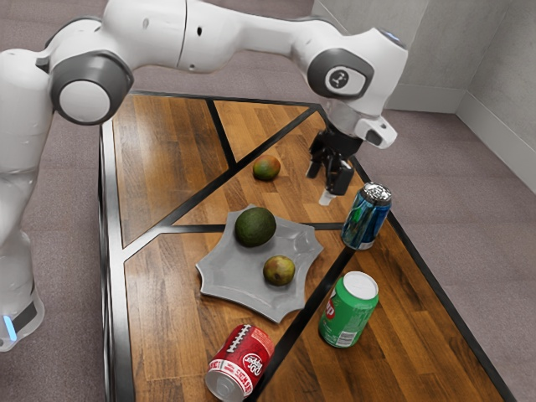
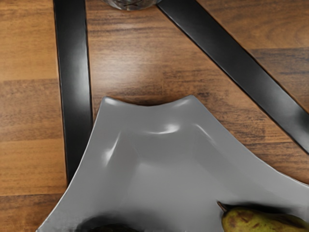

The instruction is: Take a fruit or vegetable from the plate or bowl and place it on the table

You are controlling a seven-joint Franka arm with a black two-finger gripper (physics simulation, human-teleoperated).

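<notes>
One wood-plank table (image 1: 159, 134) with black dividing strips (image 1: 221, 134) and pale metal edging (image 1: 109, 193); floor (image 1: 456, 193), mauve-grey; walls (image 1: 452, 50), plain grey, meeting in a corner, pale skirting (image 1: 423, 97) beneath; light, soft, faintly reflected on the wood.

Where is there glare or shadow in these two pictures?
Wrist view: white glints on the gray plate, a pale sheen on the wooden table, and a dark shadow beside the pear; exterior view: bright glints on the silvery top of the blue can.
</notes>
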